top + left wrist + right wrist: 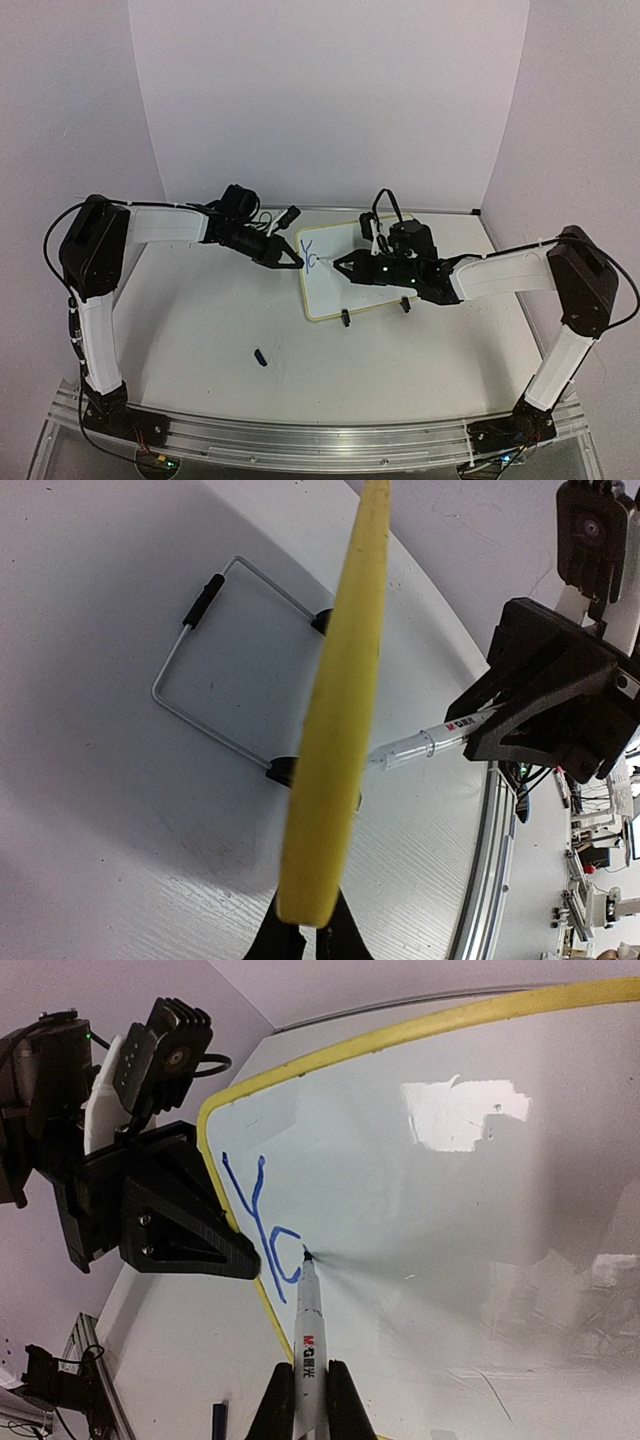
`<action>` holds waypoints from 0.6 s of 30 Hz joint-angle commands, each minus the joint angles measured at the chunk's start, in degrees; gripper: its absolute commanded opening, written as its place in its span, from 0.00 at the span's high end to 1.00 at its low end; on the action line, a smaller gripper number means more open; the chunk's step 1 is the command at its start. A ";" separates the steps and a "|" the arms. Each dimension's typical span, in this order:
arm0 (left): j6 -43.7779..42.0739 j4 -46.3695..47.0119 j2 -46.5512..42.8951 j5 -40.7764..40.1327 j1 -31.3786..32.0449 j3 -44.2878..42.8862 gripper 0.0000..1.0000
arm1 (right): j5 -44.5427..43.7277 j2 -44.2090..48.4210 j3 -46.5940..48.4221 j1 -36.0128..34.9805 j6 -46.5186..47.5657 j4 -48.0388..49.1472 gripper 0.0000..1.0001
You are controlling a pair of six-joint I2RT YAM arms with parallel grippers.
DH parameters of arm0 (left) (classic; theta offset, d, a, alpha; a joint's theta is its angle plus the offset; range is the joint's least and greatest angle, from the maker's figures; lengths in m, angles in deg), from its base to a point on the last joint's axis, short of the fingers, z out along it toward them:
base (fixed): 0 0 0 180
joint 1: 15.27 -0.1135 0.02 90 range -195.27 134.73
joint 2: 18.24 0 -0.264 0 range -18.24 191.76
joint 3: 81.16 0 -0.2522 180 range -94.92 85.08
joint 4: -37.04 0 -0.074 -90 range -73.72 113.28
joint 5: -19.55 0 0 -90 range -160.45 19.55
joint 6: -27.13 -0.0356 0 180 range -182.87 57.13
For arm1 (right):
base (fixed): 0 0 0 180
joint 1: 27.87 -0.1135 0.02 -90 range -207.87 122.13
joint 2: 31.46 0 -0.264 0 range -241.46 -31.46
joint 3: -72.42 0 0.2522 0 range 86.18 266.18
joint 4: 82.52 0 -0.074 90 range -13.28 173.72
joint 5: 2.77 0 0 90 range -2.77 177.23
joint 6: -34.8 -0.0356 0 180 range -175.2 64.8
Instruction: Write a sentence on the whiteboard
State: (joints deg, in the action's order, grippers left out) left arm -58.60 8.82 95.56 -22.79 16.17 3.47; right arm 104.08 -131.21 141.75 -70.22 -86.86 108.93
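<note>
Nearest the overhead camera, an aluminium rail carries both arm bases at the near edge of the white table. Beyond it, a small dark-blue object lies alone on the tabletop, well apart from everything else. At the centre stands the whiteboard, with its pale-yellow rim and two black clip feet along its near edge. The left gripper reaches in from the left and is clenched on the board's left rim. In the left wrist view its fingers pinch the yellow edge, which is seen edge-on, and a wire stand joins black clips at the board's back. The right gripper approaches from the right, clamped around a white marker whose barrel passes between its fingers. The marker tip touches the board surface just beside the lettering. The sentence consists of thin blue strokes forming a "Y" and an unfinished, open curve like a "c", placed in the board's upper left corner, close to the rim and beside the left gripper's black jaw tip. Glare patches mark the board's bare white area to the right of the writing.
</note>
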 commanded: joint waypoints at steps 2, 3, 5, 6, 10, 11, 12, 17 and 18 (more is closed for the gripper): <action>-1.46 -0.14 -0.20 0.20 0.03 -0.40 1.00 | 0.82 -1.09 -0.03 0.25 0.01 0.40 1.00; -1.42 -0.14 -0.17 0.16 0.02 -0.40 1.00 | 1.26 -1.43 0.06 0.20 0.01 0.20 1.00; -1.47 -0.13 -0.20 0.14 0.03 -0.40 1.00 | 1.83 -1.78 0.06 0.24 -0.07 0.14 1.00; -1.46 -0.13 -0.23 0.19 0.03 -0.40 1.00 | 2.00 -1.89 0.13 0.25 -0.07 0.11 1.00; -1.51 -0.18 -0.11 0.18 0.03 -0.40 1.00 | 2.67 -1.97 0.32 0.25 -0.07 0.10 1.00; -1.41 -0.14 -0.10 0.23 0.02 -0.40 1.00 | 2.91 -1.95 0.37 0.25 -0.07 0.10 1.00; -1.54 -0.13 -0.08 0.22 0.02 -0.36 1.00 | 3.51 -1.68 0.43 0.25 -0.09 0.25 1.00; -1.55 -0.13 -0.15 0.17 0.02 -0.31 1.00 | 3.39 1.98 -1.11 0.29 -0.60 1.70 1.00; -1.53 -0.13 -0.11 0.20 0.02 -0.31 1.00 | 2.36 3.24 -1.64 0.25 -0.56 1.69 1.00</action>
State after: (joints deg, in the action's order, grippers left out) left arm -58.60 8.82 95.56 -22.77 16.17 3.47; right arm 107.38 -132.13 141.44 -70.22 -86.95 109.15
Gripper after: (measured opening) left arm 0.035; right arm 0.069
